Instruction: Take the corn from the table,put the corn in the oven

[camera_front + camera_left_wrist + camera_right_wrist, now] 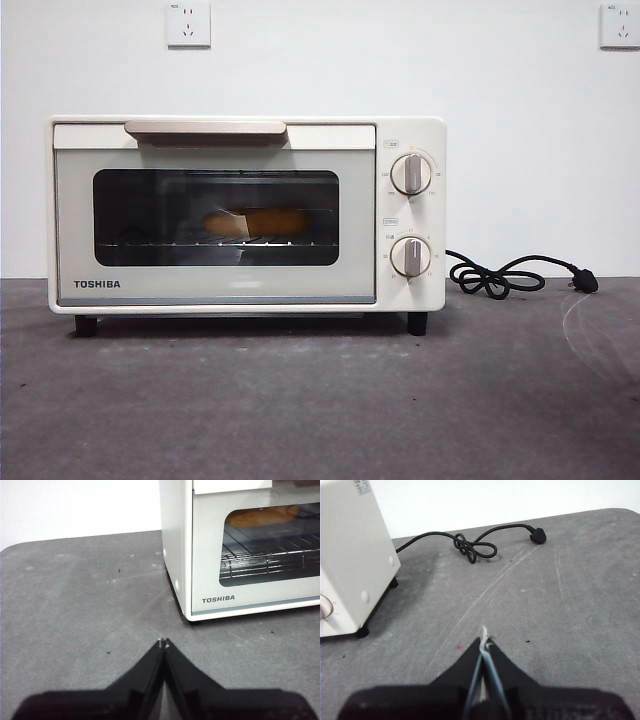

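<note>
The cream-white TOSHIBA oven (215, 290) stands on the dark grey table (320, 400) with its glass door shut. Through the glass the yellow-orange corn (255, 222) lies on the wire rack inside. The left wrist view shows the oven (210, 580) from its left front corner, with the corn (262, 516) behind the glass. My left gripper (163, 642) is shut and holds nothing, low over the table left of the oven. To the oven's right, my right gripper (484, 641) is shut on nothing, over bare table beside the oven's side wall (355, 555).
The oven's black cord (500, 278) lies coiled on the table right of the oven, its plug (585, 283) near the wall; the cord (470, 547) also shows in the right wrist view. Two wall sockets (188, 22) sit high on the white wall.
</note>
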